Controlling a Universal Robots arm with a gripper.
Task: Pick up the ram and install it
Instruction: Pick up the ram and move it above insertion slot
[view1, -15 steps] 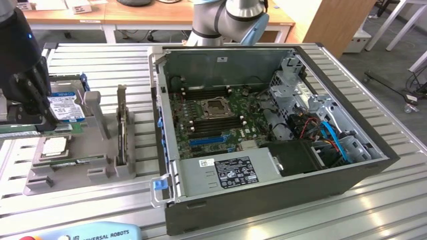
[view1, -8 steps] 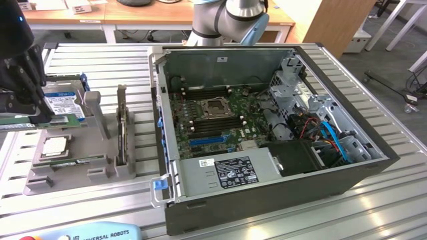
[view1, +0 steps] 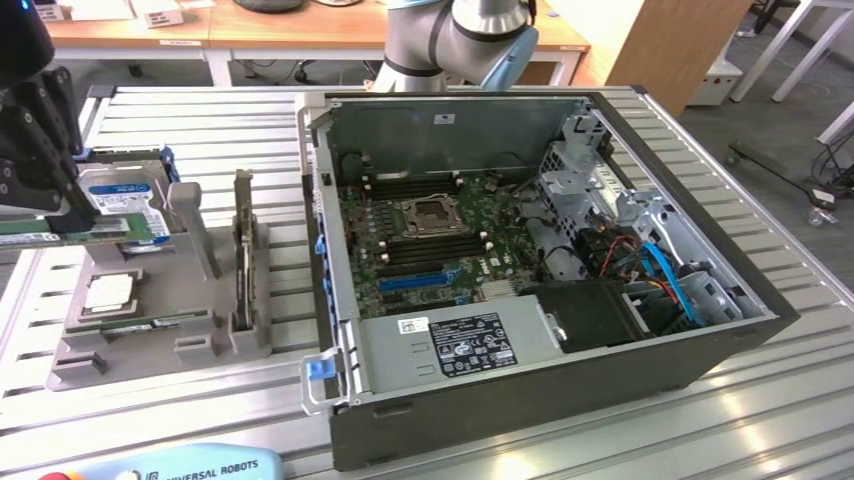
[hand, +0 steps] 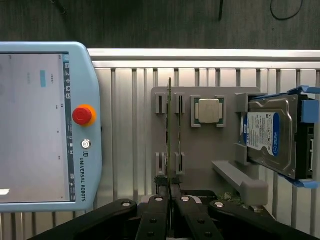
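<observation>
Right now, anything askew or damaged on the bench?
Nothing stands out. The end effector is shut on the RAM stick, held straight at the grey fixture; CPU and hard drive sit in their holders.

The ram (hand: 170, 125) is circuit board, its holder (hand: 205, 145) matt grey plastic, the table (hand: 130, 125) ribbed metal.

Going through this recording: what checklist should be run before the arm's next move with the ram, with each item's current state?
1. Pincer shut on the ram: ok.
2. Ram fully clear of the grey holder: ok.
3. Computer case open, motherboard exposed: ok.
4. Memory slots beside the processor socket look empty and free of cables: ok.
5. CPU chip and hard drive seated in the holder: ok.
</observation>
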